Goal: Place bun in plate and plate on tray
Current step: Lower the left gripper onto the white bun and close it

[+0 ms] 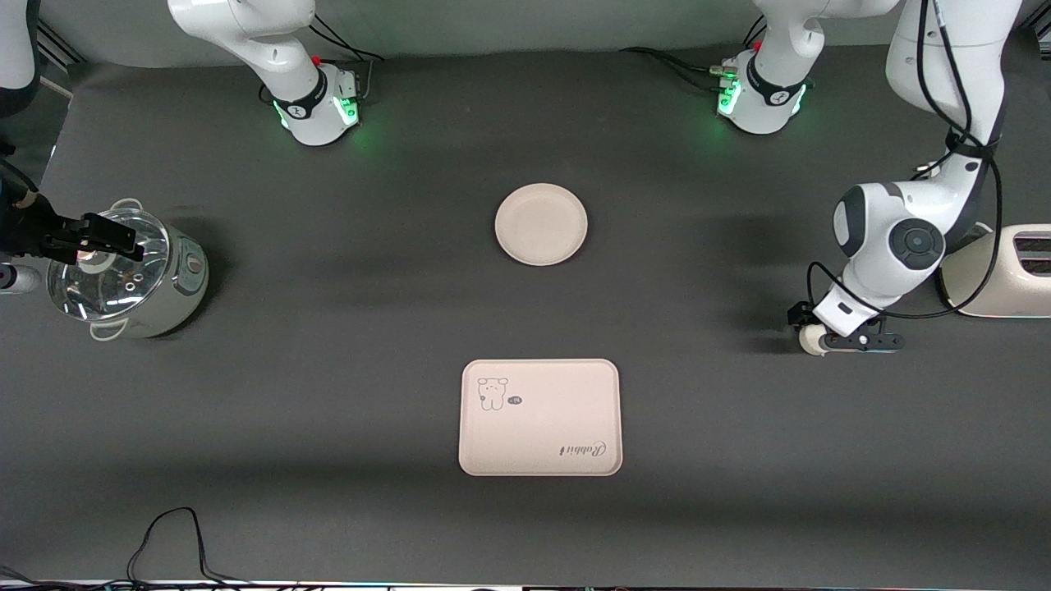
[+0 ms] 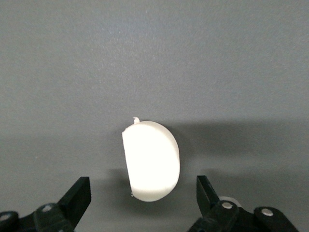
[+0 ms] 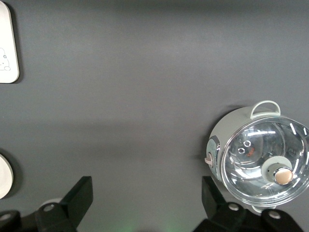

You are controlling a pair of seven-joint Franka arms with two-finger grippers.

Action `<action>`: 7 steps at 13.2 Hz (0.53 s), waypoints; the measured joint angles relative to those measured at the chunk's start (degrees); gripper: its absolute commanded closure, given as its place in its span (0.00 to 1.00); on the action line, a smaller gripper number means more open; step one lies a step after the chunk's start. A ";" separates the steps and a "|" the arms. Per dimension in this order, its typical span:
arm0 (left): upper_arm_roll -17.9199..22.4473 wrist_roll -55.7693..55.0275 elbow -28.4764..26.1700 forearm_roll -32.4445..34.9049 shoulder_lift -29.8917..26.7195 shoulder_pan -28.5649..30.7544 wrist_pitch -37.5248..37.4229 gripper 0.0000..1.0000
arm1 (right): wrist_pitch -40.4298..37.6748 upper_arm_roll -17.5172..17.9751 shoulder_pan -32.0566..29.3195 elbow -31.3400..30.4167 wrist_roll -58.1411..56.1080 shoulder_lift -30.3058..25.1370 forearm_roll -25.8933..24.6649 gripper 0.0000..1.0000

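1 bun [image 2: 151, 162] lies between the open left gripper's [image 2: 143, 203] fingers.

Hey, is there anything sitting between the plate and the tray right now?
Nothing. In the front view, only bare dark table separates the plate from the tray.

Tray [image 1: 539, 417], lower centre of front view: cursive "Rabbit" script [image 1: 582, 448] near one corner, printed upside down as seen from front camera. Bear drawing [image 1: 492, 392] at diagonal corner, with small dark speech bubble [image 1: 515, 400] beside it; bubble lettering too small to read. No other readable text.
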 measured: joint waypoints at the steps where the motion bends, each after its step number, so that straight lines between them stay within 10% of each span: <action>1: -0.01 -0.14 0.01 -0.59 0.11 0.00 0.00 0.38 | 0.00 0.00 0.00 0.00 0.00 0.00 0.00 0.00; 7: -0.11 -0.16 0.28 -3.88 0.09 -0.04 0.00 0.77 | 0.00 0.00 0.00 0.00 0.00 0.00 0.00 0.00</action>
